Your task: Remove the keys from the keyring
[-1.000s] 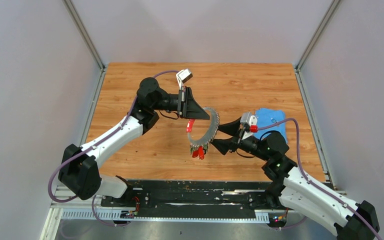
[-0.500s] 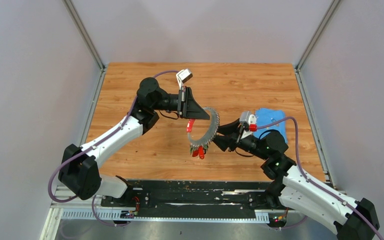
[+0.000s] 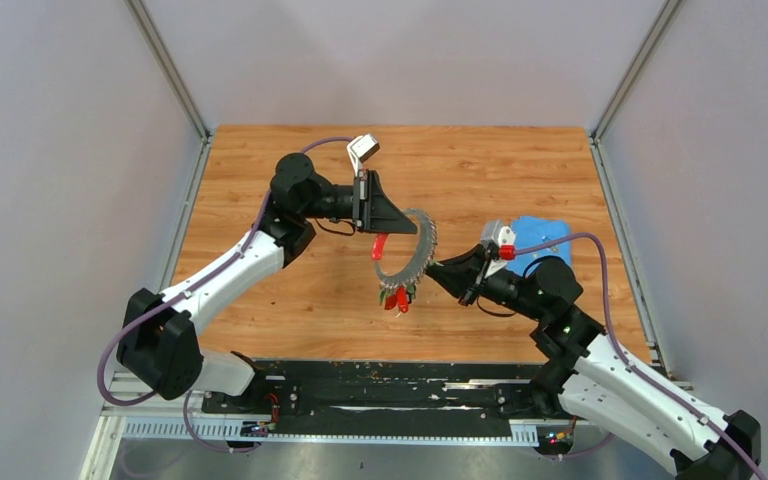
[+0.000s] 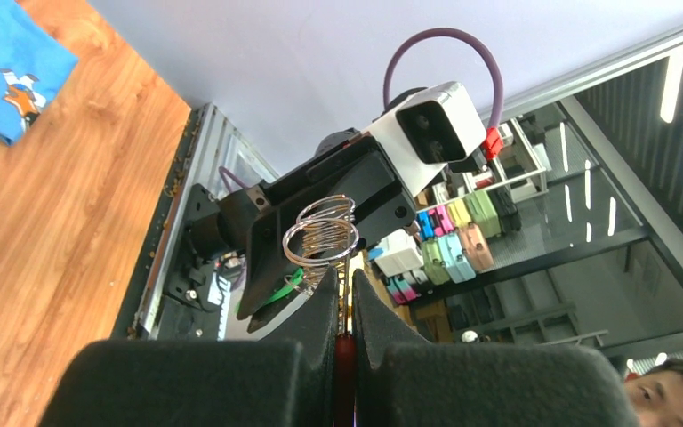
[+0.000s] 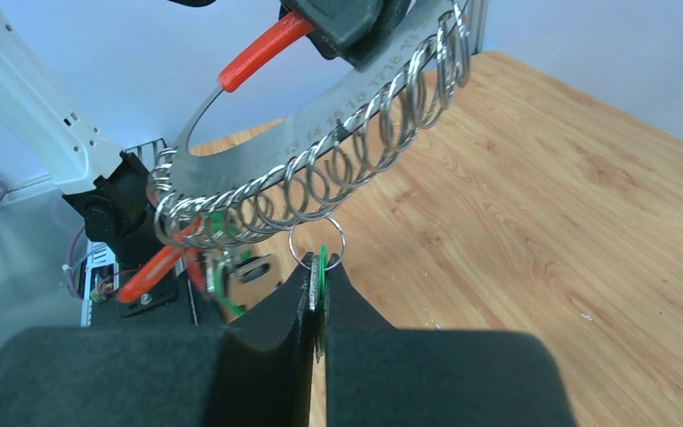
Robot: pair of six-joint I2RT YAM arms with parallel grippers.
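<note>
The keyring [image 3: 415, 252] is a curved silver band with red ends, strung with several wire loops, held in the air over the table. My left gripper [image 3: 401, 229] is shut on its upper red end [image 4: 344, 369]. In the left wrist view the loops [image 4: 321, 238] stand just past the left gripper [image 4: 344, 292]. Several keys [image 3: 397, 297] with red and green heads hang at the band's low end. My right gripper [image 5: 317, 274] is shut on one green-headed key [image 5: 320, 267], which hangs by a small ring [image 5: 317, 241] from the keyring [image 5: 320, 120].
A blue cloth [image 3: 543, 237] lies on the wooden table [image 3: 290, 290] at the right, behind the right arm. The other keys [image 5: 218, 267] dangle left of the right fingers. Grey walls stand on three sides.
The right gripper has gone from open to shut on the green-headed key. The left arm has barely moved.
</note>
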